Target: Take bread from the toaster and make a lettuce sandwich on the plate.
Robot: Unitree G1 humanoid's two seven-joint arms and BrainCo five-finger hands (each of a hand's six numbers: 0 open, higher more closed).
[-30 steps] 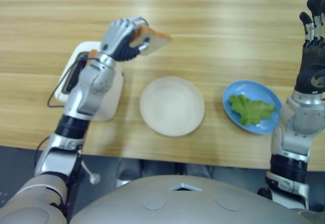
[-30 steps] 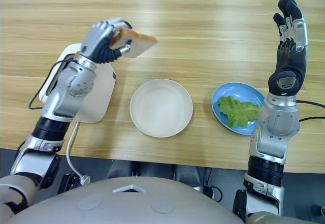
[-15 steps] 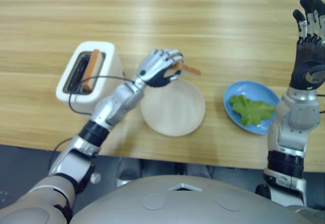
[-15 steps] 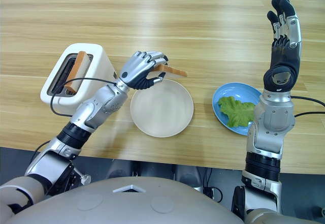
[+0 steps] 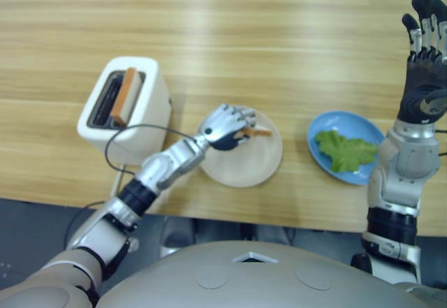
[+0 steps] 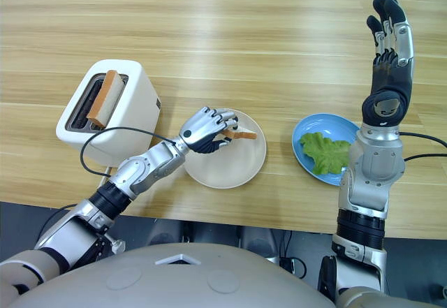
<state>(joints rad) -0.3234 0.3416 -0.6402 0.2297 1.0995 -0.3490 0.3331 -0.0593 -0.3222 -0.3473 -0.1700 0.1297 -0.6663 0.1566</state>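
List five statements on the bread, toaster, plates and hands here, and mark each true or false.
1. The left hand holds a bread slice over the white plate. True.
2. The white plate sits between the toaster and the blue plate. True.
3. The toaster is empty. False: a second slice stands in one slot.
4. The lettuce lies on the blue plate. True.
5. The right hand grips the lettuce. False: it is raised beside the blue plate, fingers open, holding nothing.
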